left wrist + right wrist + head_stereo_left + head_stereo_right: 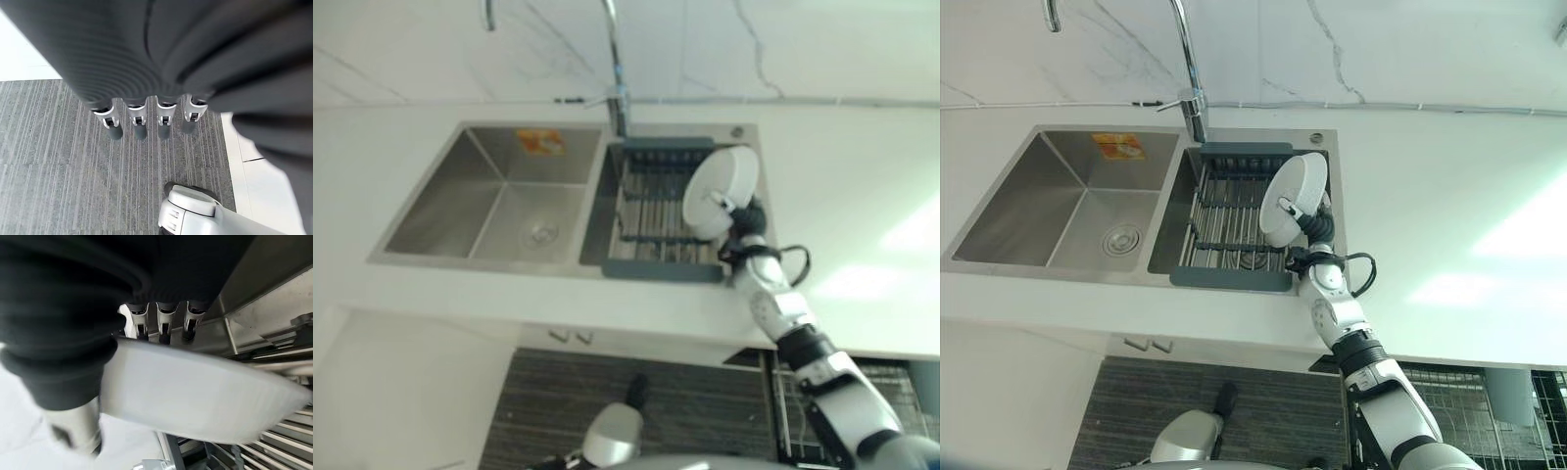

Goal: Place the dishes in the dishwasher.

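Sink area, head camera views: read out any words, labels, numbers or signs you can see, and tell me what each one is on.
Nothing can be read.
Orange and yellow sticker on the back wall of the left stainless steel sink basin: print too blurred to read.
Round white plate standing on edge next to the right hand in the grey dish rack: no writing visible.
White countertop and white marble wall: no text.
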